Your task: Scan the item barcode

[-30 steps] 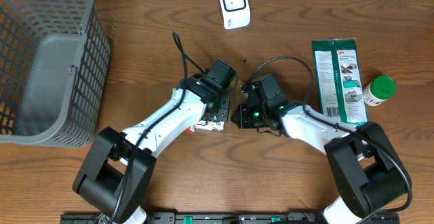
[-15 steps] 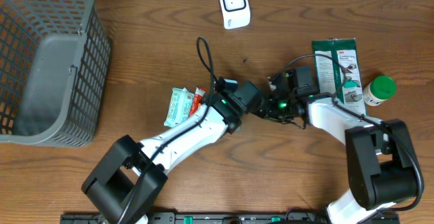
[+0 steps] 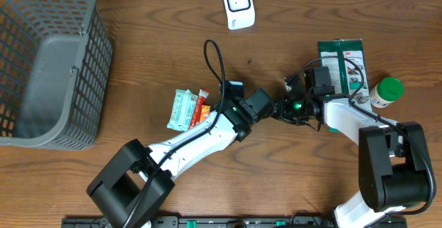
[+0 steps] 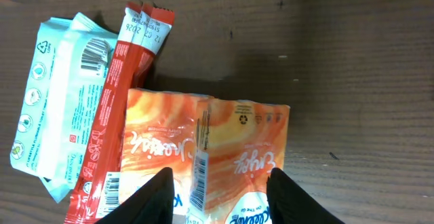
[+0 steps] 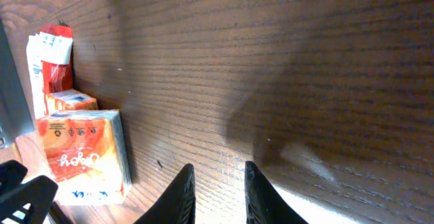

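while orange pack [image 4: 237, 149] rests on bench [image 3: 138, 34] beside red sticks [image 4: 119, 102], neither gripper holds it: left gripper [image 4: 222, 183] spread close by it, right gripper [image 5: 218, 173] slightly parted, empty. pickup step apparently pending; next move needs firm pinch, lift, barcode turned toward white scanner [image 3: 237, 5].

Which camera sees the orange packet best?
The left wrist view. The orange packet lies in the middle of the picture, large, with its print plain to see. The right wrist view shows it small and side-on near the left edge. In the overhead view the left arm seems to cover it, so I cannot pick it out.
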`<state>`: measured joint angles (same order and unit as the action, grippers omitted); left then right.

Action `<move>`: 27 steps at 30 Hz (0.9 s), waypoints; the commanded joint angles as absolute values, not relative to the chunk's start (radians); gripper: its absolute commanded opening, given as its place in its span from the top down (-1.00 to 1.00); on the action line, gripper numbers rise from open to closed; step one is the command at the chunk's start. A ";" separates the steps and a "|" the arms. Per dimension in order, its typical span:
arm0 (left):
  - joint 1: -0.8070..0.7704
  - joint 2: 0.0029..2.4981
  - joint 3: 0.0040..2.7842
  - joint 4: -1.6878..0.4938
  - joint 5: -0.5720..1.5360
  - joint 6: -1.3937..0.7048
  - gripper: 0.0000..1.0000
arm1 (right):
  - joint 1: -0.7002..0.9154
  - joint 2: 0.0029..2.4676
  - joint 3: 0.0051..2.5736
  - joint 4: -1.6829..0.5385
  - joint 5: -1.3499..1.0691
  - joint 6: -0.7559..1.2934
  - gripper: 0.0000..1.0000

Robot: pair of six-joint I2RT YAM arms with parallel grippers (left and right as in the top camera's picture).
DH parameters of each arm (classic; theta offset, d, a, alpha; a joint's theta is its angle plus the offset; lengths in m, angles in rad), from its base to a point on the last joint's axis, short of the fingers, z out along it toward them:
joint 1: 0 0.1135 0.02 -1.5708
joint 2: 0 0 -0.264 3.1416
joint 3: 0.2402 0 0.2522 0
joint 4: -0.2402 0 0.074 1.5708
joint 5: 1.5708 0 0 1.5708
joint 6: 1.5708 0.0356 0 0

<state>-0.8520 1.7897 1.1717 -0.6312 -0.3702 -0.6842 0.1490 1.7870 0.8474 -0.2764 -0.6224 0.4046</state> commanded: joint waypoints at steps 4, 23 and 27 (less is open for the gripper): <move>-0.850 1.804 1.164 -0.633 -0.398 -0.694 0.07 | 0.146 1.799 0.842 -0.278 -0.643 0.384 0.60; -0.689 1.705 1.253 -0.780 -0.352 -0.659 0.54 | 0.359 1.803 0.841 -0.235 -0.543 0.490 0.98; -0.641 1.712 1.250 -0.804 -0.348 -0.659 0.85 | 0.419 1.803 0.841 -0.218 -0.491 0.524 0.98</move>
<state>-0.6731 1.7145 1.2324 -0.7933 -0.3538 -0.6579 0.3828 1.7897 0.8471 -0.2291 -0.5415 0.4782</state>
